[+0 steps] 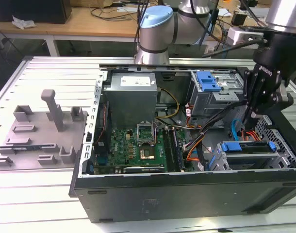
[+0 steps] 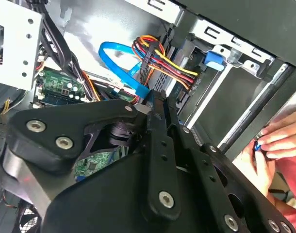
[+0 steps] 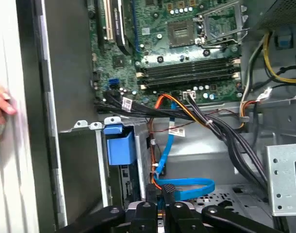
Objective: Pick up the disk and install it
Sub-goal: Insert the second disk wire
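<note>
You had the slotted aluminium table (image 1: 51, 204) under everything. The open computer case (image 1: 187, 194) took up its middle and the exterior view's right, and its near wall stood as a tall black edge. On the exterior view's left a grey fixture plate (image 1: 39, 133) lay right beside the case, with bare table on its other sides.

The arm (image 1: 155, 29) rose behind the case, and its black wrist reached down over the right-hand corner. Inside, the grey power supply box (image 1: 131, 99) sat against the far wall above the green motherboard (image 1: 133, 148). That left open room over the board. The corner you worked in was tight, hemmed by the case wall, the grey drive cage (image 1: 218, 99) with its blue latch (image 1: 208, 80), and bundled cables (image 1: 206, 141).

The disk (image 1: 247, 147) lay in the lower bay at that near-right corner, blue carrier edge up. The gripper (image 1: 242, 128) hung just above it, beside a looped blue data cable (image 3: 184, 187). You could tell from the wrist views that the gripper was clenched.

The exterior view gave you the whole layout. In both wrist views you also got a person's hand (image 2: 276, 143) resting at the outer edge of the case wall. The first wrist view looked along the bay's metal rim to the memory slots (image 3: 187, 73).
</note>
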